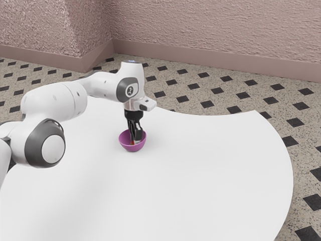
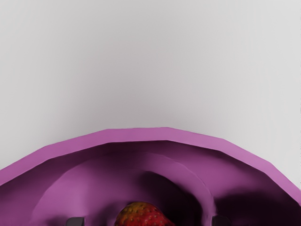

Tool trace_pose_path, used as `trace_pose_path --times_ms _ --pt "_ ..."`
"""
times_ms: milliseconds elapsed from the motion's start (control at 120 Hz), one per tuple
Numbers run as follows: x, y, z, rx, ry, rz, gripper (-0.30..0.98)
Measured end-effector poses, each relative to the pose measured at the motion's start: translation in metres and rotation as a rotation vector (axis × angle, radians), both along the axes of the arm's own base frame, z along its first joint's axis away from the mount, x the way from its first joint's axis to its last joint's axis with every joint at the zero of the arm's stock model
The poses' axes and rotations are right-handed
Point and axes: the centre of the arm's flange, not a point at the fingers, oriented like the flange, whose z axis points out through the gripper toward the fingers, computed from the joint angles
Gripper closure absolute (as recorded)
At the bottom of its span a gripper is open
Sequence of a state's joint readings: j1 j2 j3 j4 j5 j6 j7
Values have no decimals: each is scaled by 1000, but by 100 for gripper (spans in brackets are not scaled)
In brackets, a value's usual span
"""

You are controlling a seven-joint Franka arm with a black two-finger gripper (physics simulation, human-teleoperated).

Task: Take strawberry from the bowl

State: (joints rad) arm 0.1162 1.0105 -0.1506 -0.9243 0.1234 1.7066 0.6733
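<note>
The black gripper (image 1: 135,140) is down in the purple bowl (image 2: 136,134), its fingers wide open, with the red strawberry (image 2: 142,215) in between, seemingly touching neither.

Exterior view well back beside the arm (image 1: 52,102), wrist view close above, both facing down, bowl (image 1: 131,148) and tabletop (image 1: 205,170) shared.

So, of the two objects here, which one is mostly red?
The strawberry: it's the small, seed-dotted one inside the bowl, whereas the bowl is purple and stands on the white table.
</note>
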Motion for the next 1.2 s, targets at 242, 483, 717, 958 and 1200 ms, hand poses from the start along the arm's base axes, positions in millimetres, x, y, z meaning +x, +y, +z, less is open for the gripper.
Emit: trace_pose_path --times_ms 242,483,717,958,1200 --pt "-1 1 4 -1 5 -7 49" --pt "-2 3 8 7 3 -12 60" --pt "-6 0 49 20 -23 -17 62" --pt "-18 -31 111 23 -70 -48 63" --pt "-16 -124 81 -25 -82 -134 63"
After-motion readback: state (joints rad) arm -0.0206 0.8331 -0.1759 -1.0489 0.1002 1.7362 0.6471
